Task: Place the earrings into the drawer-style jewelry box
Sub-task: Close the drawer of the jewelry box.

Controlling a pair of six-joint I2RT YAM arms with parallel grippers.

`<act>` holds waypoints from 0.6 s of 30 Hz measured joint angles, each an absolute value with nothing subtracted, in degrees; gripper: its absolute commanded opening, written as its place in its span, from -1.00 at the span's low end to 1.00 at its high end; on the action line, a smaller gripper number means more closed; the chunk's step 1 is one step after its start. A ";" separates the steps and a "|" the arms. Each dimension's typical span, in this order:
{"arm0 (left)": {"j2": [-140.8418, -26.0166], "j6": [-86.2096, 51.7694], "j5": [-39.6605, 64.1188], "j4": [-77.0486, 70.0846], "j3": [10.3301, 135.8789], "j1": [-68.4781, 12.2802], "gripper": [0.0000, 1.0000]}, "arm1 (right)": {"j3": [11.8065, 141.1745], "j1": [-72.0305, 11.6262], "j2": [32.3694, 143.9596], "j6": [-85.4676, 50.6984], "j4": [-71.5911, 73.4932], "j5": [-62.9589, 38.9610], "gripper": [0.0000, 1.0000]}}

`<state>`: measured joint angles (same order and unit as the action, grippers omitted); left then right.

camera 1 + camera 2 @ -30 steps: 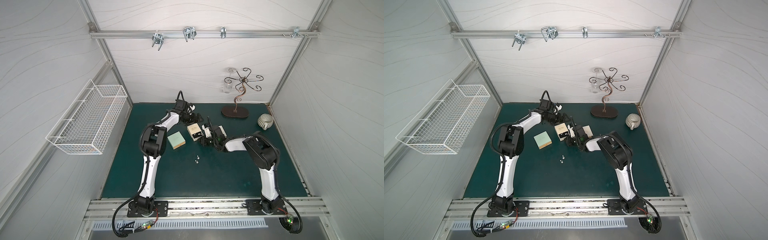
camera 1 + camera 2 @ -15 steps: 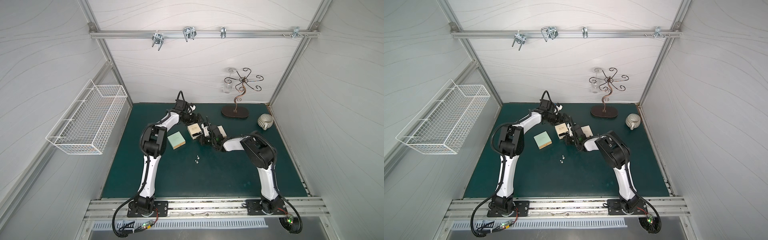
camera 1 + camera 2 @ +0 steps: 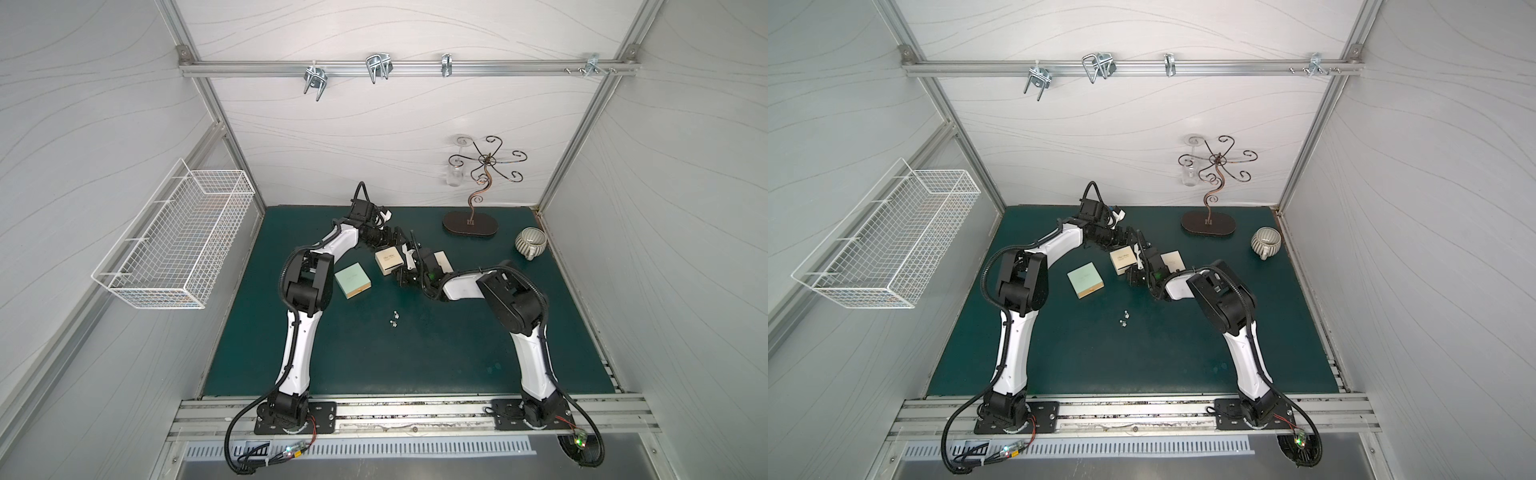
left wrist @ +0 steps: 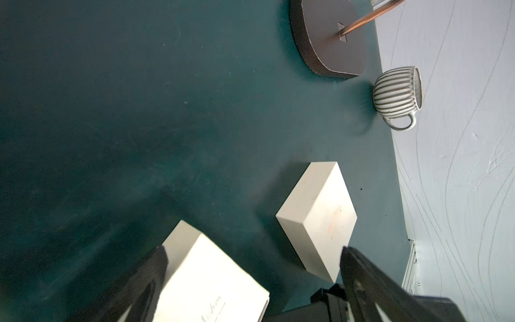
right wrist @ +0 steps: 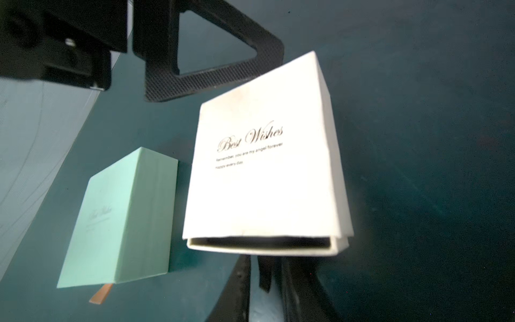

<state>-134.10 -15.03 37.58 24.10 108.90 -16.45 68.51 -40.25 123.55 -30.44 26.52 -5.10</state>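
The drawer-style jewelry box [image 3: 388,261] [image 3: 1122,261] is cream with "Best Wishes" on its lid [image 5: 264,167]. Its drawer [image 5: 264,246] sticks out a little. A dark ribbon tab [image 5: 264,274] hangs from the drawer front, and my right gripper [image 5: 264,264] [image 3: 402,276] is slightly open around it. At the box's far end my left gripper [image 4: 253,256] [image 3: 397,239] stands open, with one finger [image 4: 160,267] against the box [image 4: 209,278]. A few tiny silver earrings [image 3: 393,320] [image 3: 1124,319] lie on the green mat in front of the boxes.
A mint-green box [image 3: 352,281] [image 5: 119,220] lies to the left of the jewelry box and another cream box [image 3: 444,261] [image 4: 320,217] to its right. At the back right stand a jewelry stand [image 3: 469,224] and a ribbed mug [image 3: 530,243]. A wire basket [image 3: 174,249] hangs on the left wall.
The right arm's elbow has shifted slightly toward the middle. Both grippers stay at the jewelry box, and the earrings have not moved.
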 measured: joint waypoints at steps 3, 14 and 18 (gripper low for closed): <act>-134.10 -15.03 37.76 24.08 108.97 -16.21 0.99 | 69.25 -40.25 124.09 -30.89 26.59 -5.08 -0.54; -134.13 -15.11 38.11 24.05 108.99 -15.88 0.99 | 70.13 -40.21 124.75 -31.97 26.68 -4.89 -0.53; -134.13 -15.16 38.22 24.05 109.03 -15.86 0.99 | 70.11 -40.23 124.75 -32.10 26.89 -4.84 -0.49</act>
<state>-134.13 -15.16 38.22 24.05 109.03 -15.86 70.11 -40.23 124.75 -32.10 26.89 -4.84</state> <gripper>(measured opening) 0.993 0.246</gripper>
